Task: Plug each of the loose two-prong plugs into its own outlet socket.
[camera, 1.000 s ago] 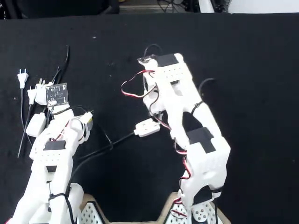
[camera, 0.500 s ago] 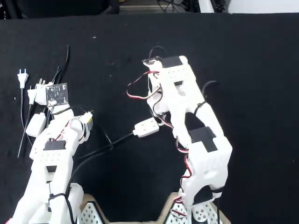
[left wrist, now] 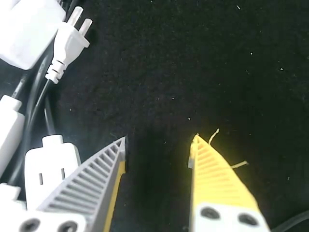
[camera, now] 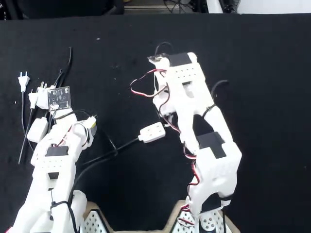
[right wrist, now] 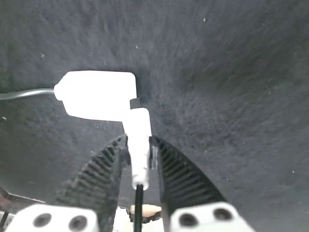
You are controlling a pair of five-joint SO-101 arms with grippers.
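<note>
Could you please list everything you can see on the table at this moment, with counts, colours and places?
table cloth: one, black, covering the table.
middle socket: one, white, centre of the cloth.
held plug: one, white, in the right pincer, its tip at the middle socket.
loose plugs: at least two, white, far left of the cloth.
left sockets: at least one, white, beside the left arm.
black cables: several, black, among the loose plugs; one runs from the middle socket.
left pincer: one, grey and yellow, open over bare cloth next to a left socket.
right pincer: one, dark, shut on the held plug.
</note>
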